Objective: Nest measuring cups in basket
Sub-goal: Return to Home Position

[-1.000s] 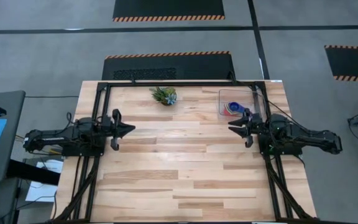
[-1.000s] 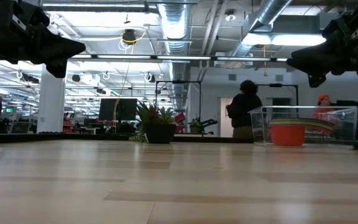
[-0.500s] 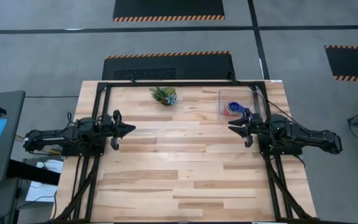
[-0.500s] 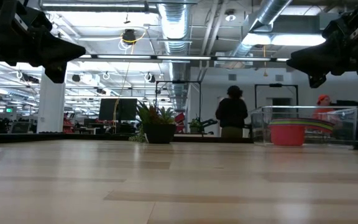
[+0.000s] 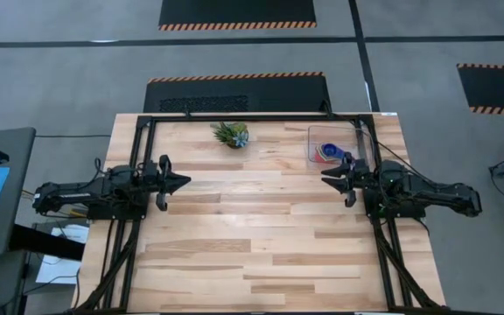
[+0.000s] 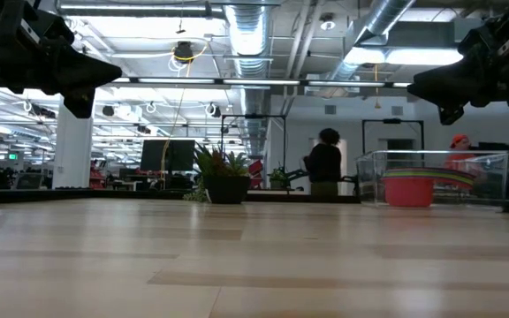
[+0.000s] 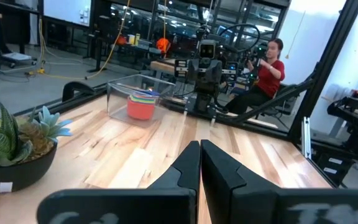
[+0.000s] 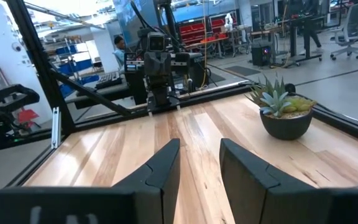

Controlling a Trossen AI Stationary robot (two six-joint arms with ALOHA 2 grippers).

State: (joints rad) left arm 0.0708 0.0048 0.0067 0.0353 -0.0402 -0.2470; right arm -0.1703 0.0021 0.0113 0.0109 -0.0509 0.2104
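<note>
Hardly anything has moved in the last second. Both arms hang level over the table (image 5: 252,236), the left gripper (image 5: 180,182) near its left edge with fingers (image 7: 188,165) pressed together. The right gripper (image 5: 329,179) has its fingers (image 8: 163,163) a little spread and empty, just beside the basket (image 5: 311,140). Only a person (image 6: 324,163) beyond the table has walked leftward. The cups (image 5: 327,151) sit stacked inside the basket at the far right corner, so nesting looks finished. Blue shows on top; the lower cups hide inside the stack, so I cannot count seven.

Overhead down, low table-level; wrists face inward — plant (image 5: 232,134) shared
</note>
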